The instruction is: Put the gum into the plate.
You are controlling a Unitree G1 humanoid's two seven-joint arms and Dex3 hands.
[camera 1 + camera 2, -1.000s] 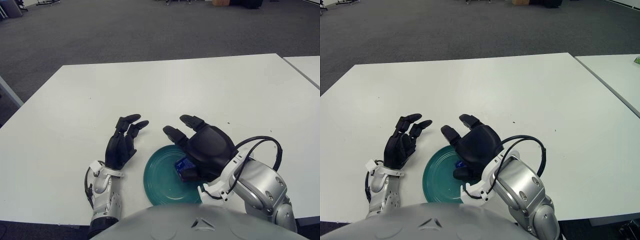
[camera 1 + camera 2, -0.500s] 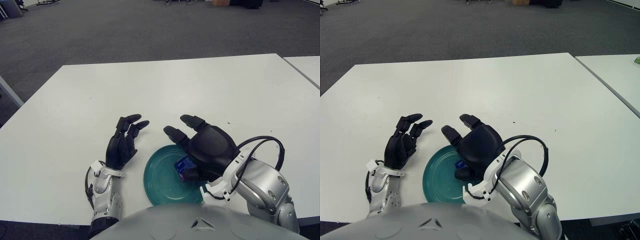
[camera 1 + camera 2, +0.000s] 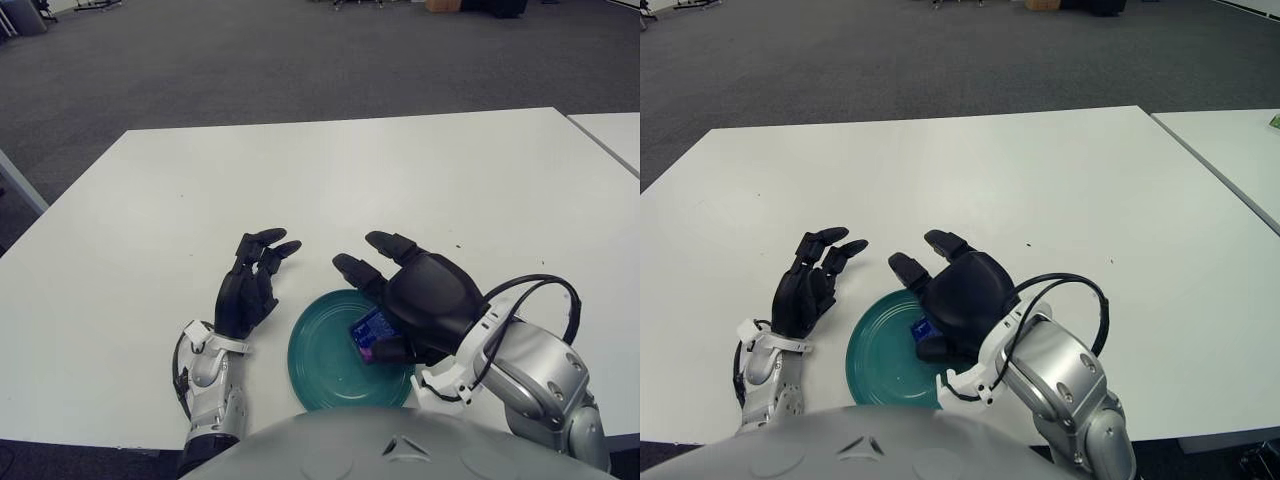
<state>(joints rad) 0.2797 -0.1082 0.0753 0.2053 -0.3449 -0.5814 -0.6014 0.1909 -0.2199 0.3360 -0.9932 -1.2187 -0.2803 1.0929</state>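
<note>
the right hand (image 3: 415, 300) had drawn back, fingers spread wide, uncovering the blue gum pack (image 3: 368, 330) on the teal plate (image 3: 320, 372) beneath its palm; placement looked done. the left hand (image 3: 247, 288) hung relaxed alongside.

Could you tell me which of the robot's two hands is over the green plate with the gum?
The right hand. It hangs over the green plate with the blue gum pack beneath its palm, while the left hand is held above the white table beside the plate, fingers open.
</note>
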